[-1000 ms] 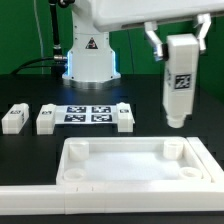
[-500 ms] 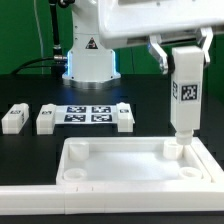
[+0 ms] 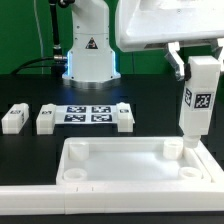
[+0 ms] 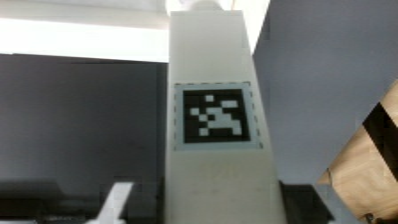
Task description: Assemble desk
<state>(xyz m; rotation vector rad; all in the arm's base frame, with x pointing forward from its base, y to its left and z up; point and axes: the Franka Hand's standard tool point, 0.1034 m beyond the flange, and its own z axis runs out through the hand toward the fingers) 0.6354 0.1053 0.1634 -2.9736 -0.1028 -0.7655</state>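
Gripper (image 3: 197,62) holds leg (image 3: 197,100), desk top (image 3: 72,160) in both views

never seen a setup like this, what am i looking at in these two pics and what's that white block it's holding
This is one robot arm with a two-finger gripper. One picture comes from a camera standing off the arm and shows the whole scene. The other comes from a camera on the wrist, close against what is held.

The gripper is shut on a white square leg with a black-white tag. It holds the leg upright by a corner socket of the desk top, a white tray-like piece. I cannot tell if the leg touches the socket.

Three spare legs lie on the black table, beside the marker board, which is no part of the furniture.
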